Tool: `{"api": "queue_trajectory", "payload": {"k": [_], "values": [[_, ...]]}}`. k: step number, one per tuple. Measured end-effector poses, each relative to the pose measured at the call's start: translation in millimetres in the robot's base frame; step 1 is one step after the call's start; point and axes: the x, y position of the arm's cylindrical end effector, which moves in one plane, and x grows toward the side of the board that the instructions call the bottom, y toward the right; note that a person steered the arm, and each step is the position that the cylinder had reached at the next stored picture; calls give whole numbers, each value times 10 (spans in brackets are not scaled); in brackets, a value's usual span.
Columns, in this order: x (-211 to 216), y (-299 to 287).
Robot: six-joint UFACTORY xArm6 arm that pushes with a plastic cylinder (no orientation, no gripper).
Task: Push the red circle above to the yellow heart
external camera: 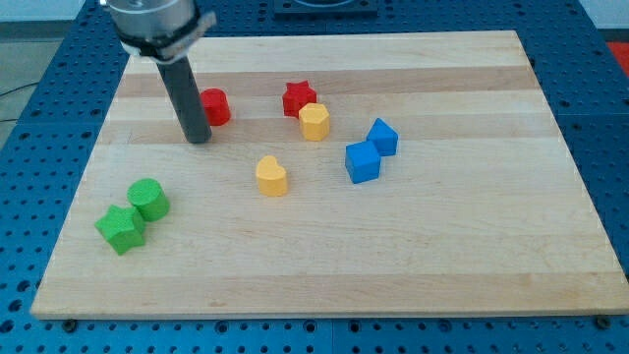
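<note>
The red circle (pixel 215 106) sits near the view's top left of the wooden board (pixel 472 246). The yellow heart (pixel 272 176) lies below and to the right of it, near the board's middle. My tip (pixel 198 138) rests on the board just left of and slightly below the red circle, close to it or touching it. The rod partly hides the circle's left edge.
A red star (pixel 298 97) and a yellow hexagon (pixel 314 122) stand together right of the red circle. Two blue blocks (pixel 363 161) (pixel 382 137) lie right of the heart. A green circle (pixel 148 199) and green star (pixel 121 228) sit at the lower left.
</note>
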Motion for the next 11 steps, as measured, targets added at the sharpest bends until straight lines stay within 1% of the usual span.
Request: {"api": "queue_trajectory", "payload": {"k": [1,2,3,7,9,10,11], "values": [[-282,-9],[-527,230],[-544,350],[-841,351],[-915,351],[-777,50],[-754,-10]]}}
